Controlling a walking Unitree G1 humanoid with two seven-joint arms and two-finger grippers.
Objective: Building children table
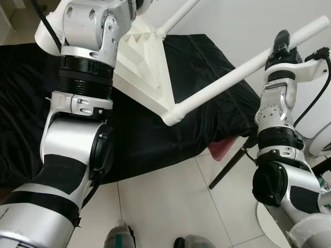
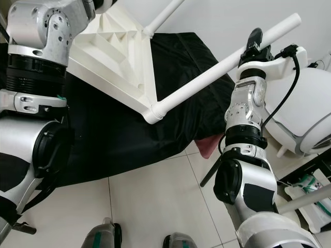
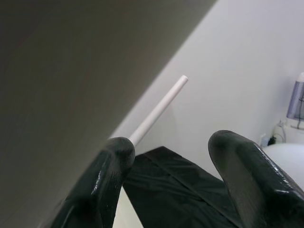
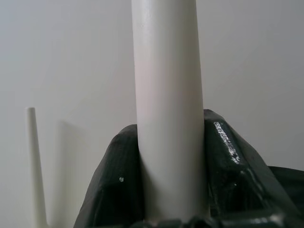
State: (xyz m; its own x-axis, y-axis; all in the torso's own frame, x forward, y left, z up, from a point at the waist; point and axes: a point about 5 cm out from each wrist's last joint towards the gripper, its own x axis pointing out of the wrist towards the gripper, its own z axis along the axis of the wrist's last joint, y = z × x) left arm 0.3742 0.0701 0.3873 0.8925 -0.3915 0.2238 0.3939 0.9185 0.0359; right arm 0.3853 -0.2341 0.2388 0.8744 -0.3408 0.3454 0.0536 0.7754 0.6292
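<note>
Fingers (image 4: pixel 223 156) of the right gripper (image 4: pixel 171 180) are clamping a white table leg (image 4: pixel 167 104), which is slanting down to a corner socket of the overturned white tabletop (image 1: pixel 147 72) lying on a black cloth (image 1: pixel 196 67). Fingers (image 3: pixel 247 175) of the left gripper (image 3: pixel 173 180) are standing apart well above the tabletop, and a blurred surface is blocking much of the left wrist view. A second leg (image 1: pixel 178 15) is running out of frame.
</note>
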